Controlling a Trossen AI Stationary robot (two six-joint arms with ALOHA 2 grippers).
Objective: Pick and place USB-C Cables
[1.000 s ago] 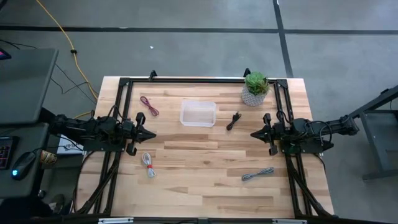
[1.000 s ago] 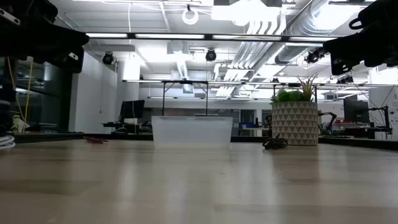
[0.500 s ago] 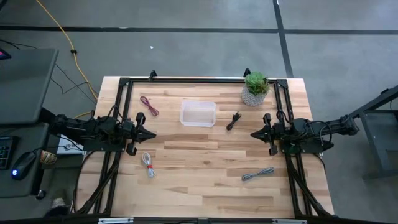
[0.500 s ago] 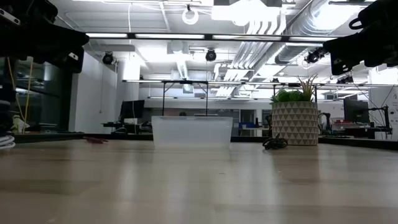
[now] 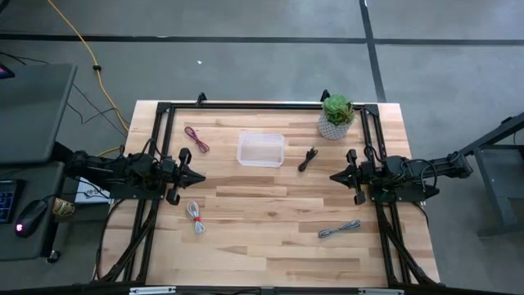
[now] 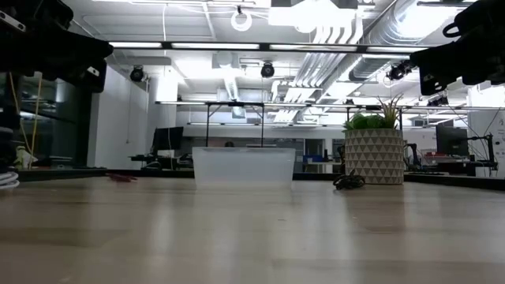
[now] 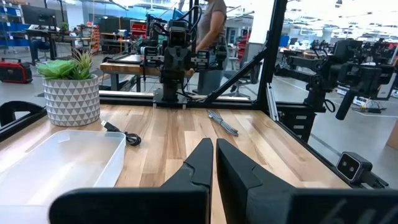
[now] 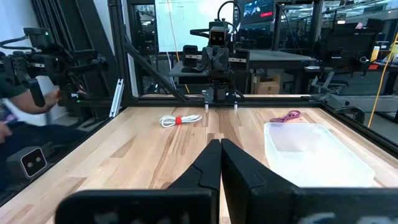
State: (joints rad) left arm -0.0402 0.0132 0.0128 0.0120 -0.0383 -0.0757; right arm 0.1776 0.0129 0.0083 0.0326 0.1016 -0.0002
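Four small cable bundles lie flat on the wooden table [image 5: 270, 229]: a dark red one [image 5: 196, 139] at the far left, a black one [image 5: 308, 158] by the plant, a white one with a red tie [image 5: 195, 216] near left, and a grey one [image 5: 339, 229] near right. My left gripper [image 5: 202, 174] is shut and empty above the table's left side. My right gripper [image 5: 332, 176] is shut and empty above the right side. In the wrist views the fingertips of my left gripper [image 7: 213, 144] and of my right gripper [image 8: 219, 144] meet.
A clear plastic box [image 5: 261, 150] stands at the far middle of the table. A potted plant [image 5: 336, 115] stands at the far right. A black frame [image 5: 246, 105] runs round the table's edges. A person shows in the room beyond, in the left wrist view [image 7: 211, 31].
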